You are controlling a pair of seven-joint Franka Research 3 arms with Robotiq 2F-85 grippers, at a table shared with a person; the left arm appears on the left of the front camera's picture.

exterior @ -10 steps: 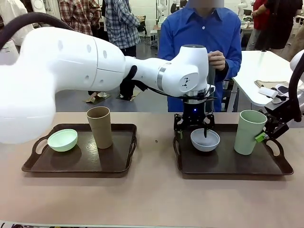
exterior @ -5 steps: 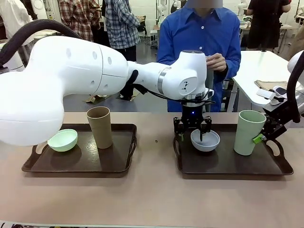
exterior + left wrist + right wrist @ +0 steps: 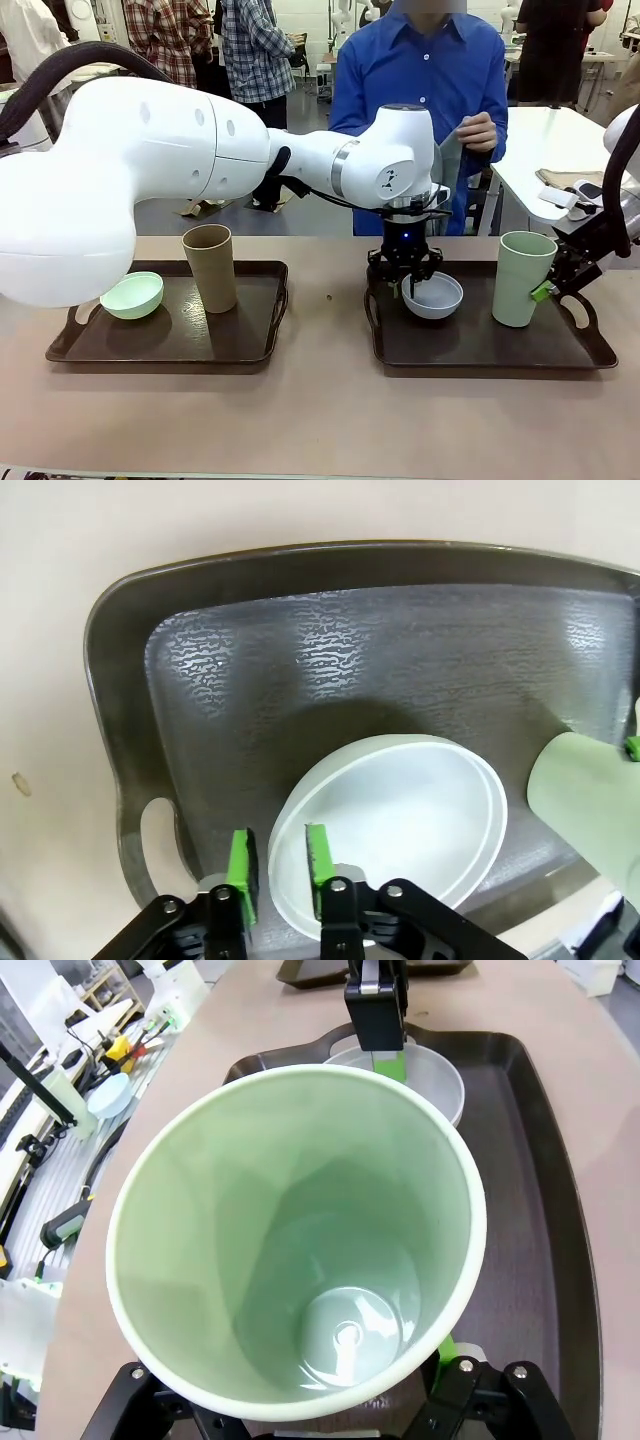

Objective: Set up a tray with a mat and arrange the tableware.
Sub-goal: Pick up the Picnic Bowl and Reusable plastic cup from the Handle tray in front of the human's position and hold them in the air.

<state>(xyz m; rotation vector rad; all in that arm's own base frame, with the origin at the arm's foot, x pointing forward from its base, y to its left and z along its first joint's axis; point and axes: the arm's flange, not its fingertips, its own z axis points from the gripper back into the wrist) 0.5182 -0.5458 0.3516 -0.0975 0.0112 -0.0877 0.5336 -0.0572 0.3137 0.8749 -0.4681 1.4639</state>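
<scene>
On the right tray [image 3: 480,345] a pale grey-blue bowl [image 3: 435,298] lies near the left end. My left gripper [image 3: 405,285] reaches across to it. In the left wrist view the gripper [image 3: 279,840] is closing on the bowl's [image 3: 400,820] near rim, one green pad inside and one outside. A pale green cup [image 3: 520,280] stands at the tray's right, and my right gripper [image 3: 545,290] is shut on it from the right. The cup [image 3: 300,1240] fills the gap between its jaws. The left tray [image 3: 250,340] holds a mint bowl [image 3: 132,294] and a tan cup [image 3: 210,268].
Across the table a person holds a grey sheet [image 3: 452,170] up by one hand [image 3: 480,130]; I cannot tell whether it is the mat. Bare tabletop [image 3: 325,300] separates the trays. A white table [image 3: 560,150] stands behind on the right.
My left gripper's jaws closed partway around the bowl's rim. The pale green cup and the right gripper shifted slightly left. The person's hand moved right and lifted the grey sheet.
</scene>
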